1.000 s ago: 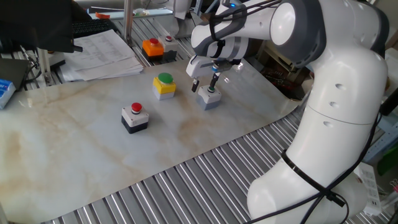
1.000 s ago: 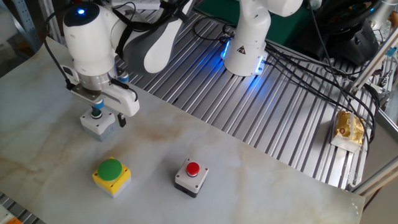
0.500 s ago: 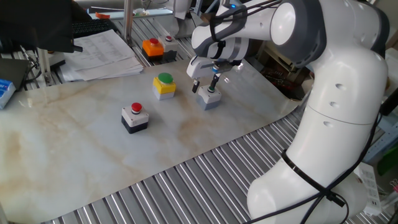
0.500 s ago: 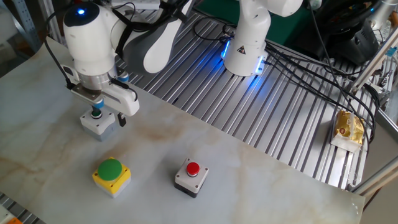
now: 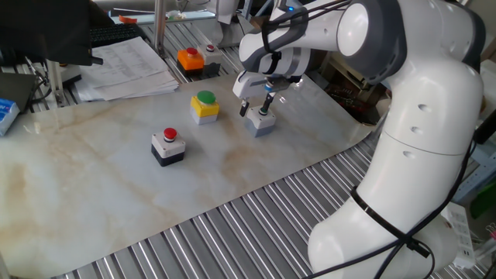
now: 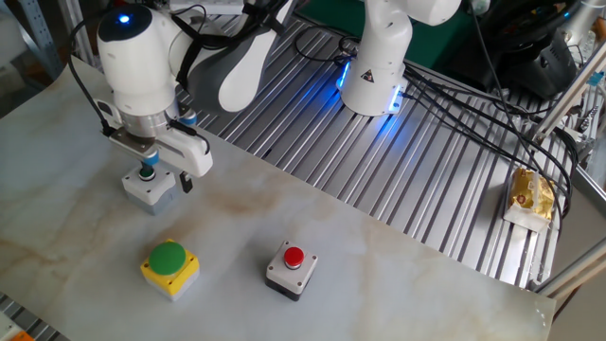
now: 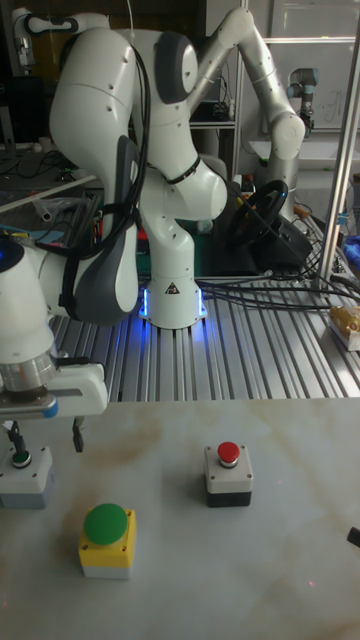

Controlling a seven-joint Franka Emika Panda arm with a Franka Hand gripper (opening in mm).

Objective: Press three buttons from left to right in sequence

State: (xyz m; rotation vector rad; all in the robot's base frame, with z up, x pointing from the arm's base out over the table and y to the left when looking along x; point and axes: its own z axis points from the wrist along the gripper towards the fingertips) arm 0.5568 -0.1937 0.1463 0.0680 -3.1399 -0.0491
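Over the grey box (image 5: 262,122) we have our gripper (image 5: 256,105), fingers spread apart, one fingertip (image 6: 146,172) poised on or just above the small dark-green button (image 7: 18,460); we cannot tell whether it is touching. We judge this to be the last of the three presses, since the grey box is one end of the row and the red button (image 5: 170,134) on its white-topped black box and the green button (image 5: 204,98) on its yellow box (image 6: 171,271) lie untouched beside us (nothing shows whether they were pressed). All three boxes sit upright on the marble-patterned tabletop (image 5: 93,201), well apart. An orange box (image 5: 191,58) with a red button stands farther back, near a stack of papers (image 5: 128,66).
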